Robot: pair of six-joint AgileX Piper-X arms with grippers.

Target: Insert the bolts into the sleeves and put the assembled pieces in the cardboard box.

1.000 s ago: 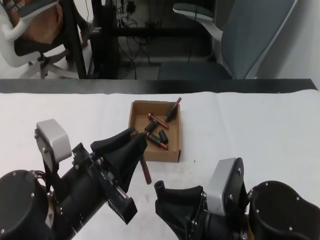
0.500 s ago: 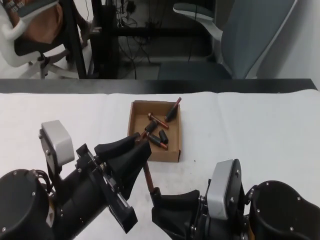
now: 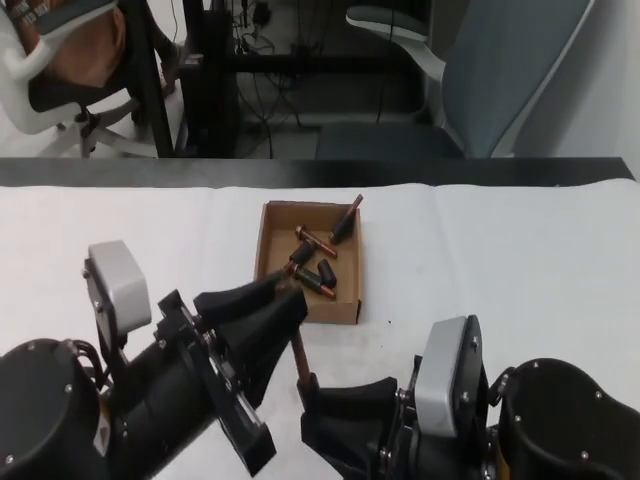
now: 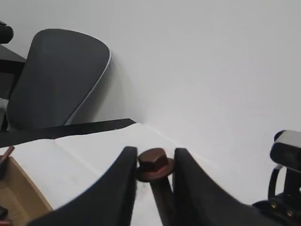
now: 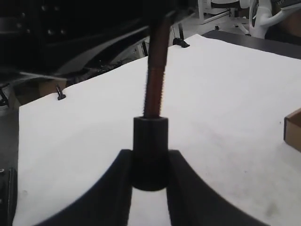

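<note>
My left gripper point(image 3: 288, 298) is shut on a copper bolt point(image 3: 299, 352), pinching it just under the hex head point(image 4: 154, 164) between two black fingers point(image 4: 124, 186). The bolt's threaded shaft point(image 5: 154, 80) points down into a black sleeve point(image 5: 150, 153), which my right gripper point(image 5: 149, 176) is shut on and holds upright. The two meet above the white bench point(image 3: 500, 250), just in front of the cardboard box point(image 3: 345, 312). Inside the box lie several assembled bolt-and-sleeve pieces point(image 3: 315, 285).
A white cloth covers the bench, which ends in a dark far edge point(image 3: 320, 170). Office chairs point(image 3: 500, 70) and a desk frame point(image 3: 210, 70) stand behind it. The corner of the box point(image 5: 292, 129) appears in the right wrist view.
My left gripper has come down and toward the right one, carrying the bolt. The right gripper shifted slightly left, and the bolt's tip now sits in the sleeve's mouth.
</note>
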